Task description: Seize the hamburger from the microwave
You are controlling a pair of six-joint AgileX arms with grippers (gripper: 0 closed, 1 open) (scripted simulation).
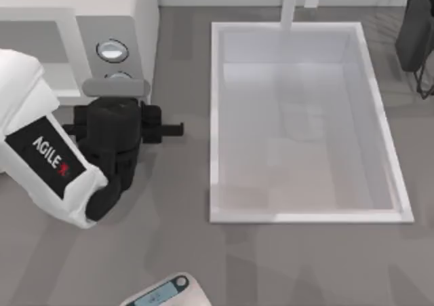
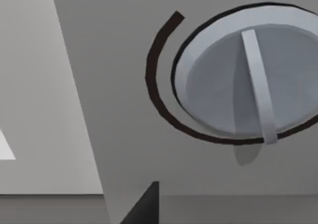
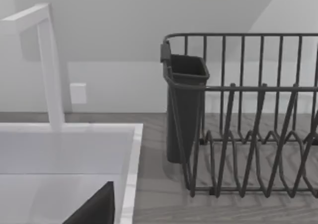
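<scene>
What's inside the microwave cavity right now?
Top view: the left arm's white housing covers most of the microwave cavity; the strip that shows is bare pale grey. No hamburger can be seen; it may be hidden under the arm. The left gripper sits just in front of the knob panel.

One microwave, two knobs on its panel. One sink right of the microwave, one faucet. One dish rack. One scale.

white left arm, agilex label, black wrist and gripper.
</scene>
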